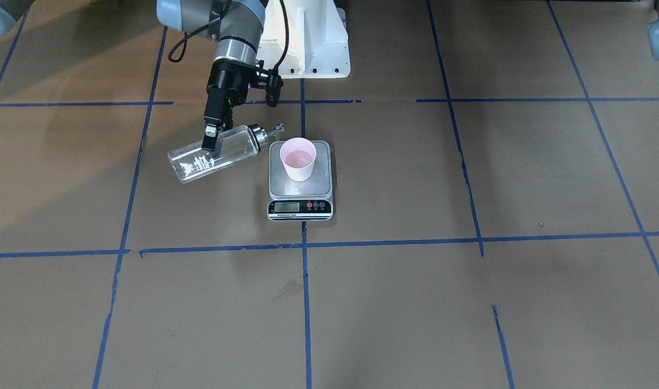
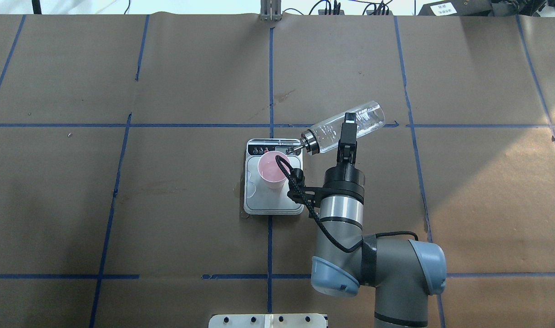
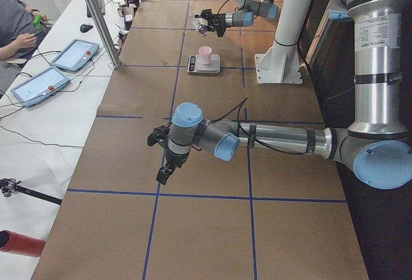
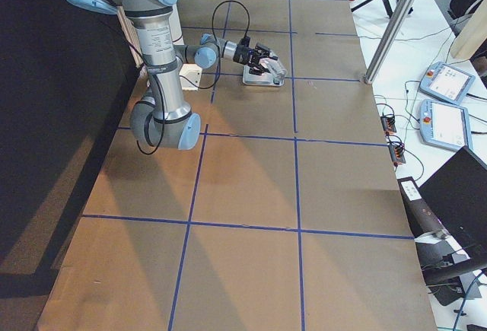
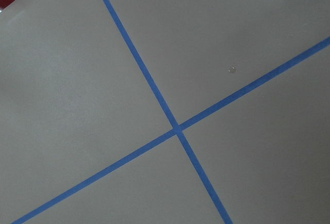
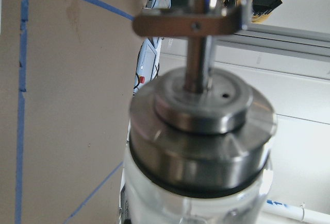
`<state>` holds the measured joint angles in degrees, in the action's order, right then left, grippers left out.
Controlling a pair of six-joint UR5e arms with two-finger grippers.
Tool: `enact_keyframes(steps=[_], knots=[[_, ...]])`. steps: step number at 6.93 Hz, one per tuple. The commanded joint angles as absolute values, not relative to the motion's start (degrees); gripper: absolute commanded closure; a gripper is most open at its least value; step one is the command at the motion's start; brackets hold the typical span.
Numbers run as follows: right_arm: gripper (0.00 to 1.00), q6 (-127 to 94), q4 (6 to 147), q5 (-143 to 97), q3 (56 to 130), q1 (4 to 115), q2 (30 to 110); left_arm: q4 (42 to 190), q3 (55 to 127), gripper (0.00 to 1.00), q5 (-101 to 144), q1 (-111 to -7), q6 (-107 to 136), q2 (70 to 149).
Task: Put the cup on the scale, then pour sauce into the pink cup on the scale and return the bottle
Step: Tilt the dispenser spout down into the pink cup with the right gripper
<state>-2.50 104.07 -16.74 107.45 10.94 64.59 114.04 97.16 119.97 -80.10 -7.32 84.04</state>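
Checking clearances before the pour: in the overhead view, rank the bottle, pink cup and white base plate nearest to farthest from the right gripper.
1. The bottle, clamped in the right gripper, spout toward the scale.
2. The cup, standing on the scale, toward the view's left.
3. The white base plate, at the view's bottom edge.

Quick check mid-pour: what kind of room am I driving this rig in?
Most likely a robotics lab workcell: a paper-covered table gridded with blue tape, teach pendants on a side bench, and a person seated beside them.
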Motion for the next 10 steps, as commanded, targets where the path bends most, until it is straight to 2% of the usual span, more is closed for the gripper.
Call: enact_keyframes(steps=[1,6,8,10], knots=[[1.00,5.16,104.15,-14.33,107.14,11.86,64.60,116.10,95.19,0.00,119.97,-80.16,-7.29,84.46],[1.00,19.57,104.06,-10.56,106.79,12.92,64.51,116.10,95.45,0.00,119.97,-80.33,-7.03,84.55],[1.00,18.82,103.37,-10.98,106.70,12.83,64.34,116.02,95.54,0.00,119.97,-80.33,-7.03,84.73],[1.00,7.73,103.36,-11.42,105.74,12.57,64.60,116.02,95.80,0.00,120.06,-80.42,-6.86,84.99]])
